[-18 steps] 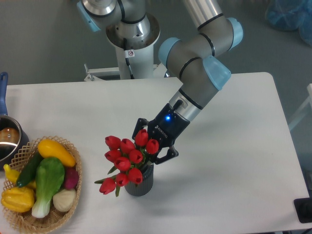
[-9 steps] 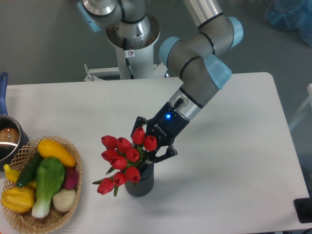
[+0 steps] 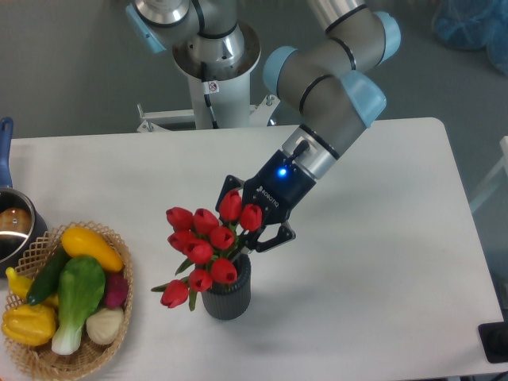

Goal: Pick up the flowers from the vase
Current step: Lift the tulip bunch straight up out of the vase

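Note:
The flowers (image 3: 202,246), a bunch of red tulip buds on green stems, stand in the dark grey ribbed vase (image 3: 228,295) near the table's front middle. The buds lean up and to the left of the vase mouth. My gripper (image 3: 248,235) reaches down from the upper right and is shut on the flowers just above the vase, with two buds showing between its black fingers (image 3: 274,238). The stems' lower ends are hidden inside the vase.
A woven wicker basket (image 3: 119,313) with yellow, green and purple vegetables sits at the front left. A metal pot (image 3: 14,226) with a blue handle stands at the left edge. The robot base (image 3: 214,59) rises behind the table.
The gripper has risen slightly with the bunch. The buds sit higher and the stems stand more upright above the vase mouth than a second ago.

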Motion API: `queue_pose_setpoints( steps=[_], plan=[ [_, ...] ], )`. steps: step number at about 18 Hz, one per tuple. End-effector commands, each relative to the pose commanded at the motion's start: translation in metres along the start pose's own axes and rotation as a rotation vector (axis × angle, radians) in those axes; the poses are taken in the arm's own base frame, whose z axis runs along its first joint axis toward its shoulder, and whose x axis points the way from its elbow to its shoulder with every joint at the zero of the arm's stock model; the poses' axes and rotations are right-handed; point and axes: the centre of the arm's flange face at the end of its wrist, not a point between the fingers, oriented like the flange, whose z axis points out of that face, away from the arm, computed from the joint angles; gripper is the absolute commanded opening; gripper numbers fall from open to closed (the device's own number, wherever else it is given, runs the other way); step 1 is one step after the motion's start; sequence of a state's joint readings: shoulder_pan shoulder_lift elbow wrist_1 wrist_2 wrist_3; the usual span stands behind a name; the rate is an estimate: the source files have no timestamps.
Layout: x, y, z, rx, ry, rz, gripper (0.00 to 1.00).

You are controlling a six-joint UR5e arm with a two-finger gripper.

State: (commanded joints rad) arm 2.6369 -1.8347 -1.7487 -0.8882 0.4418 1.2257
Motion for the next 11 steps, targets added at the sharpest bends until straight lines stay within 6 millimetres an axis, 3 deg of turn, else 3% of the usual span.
queue_pose_setpoints(
  steps=[11],
  plan=[
    [0.003, -0.028, -0.035, 0.128, -0.013, -0.033, 0.43]
  ],
)
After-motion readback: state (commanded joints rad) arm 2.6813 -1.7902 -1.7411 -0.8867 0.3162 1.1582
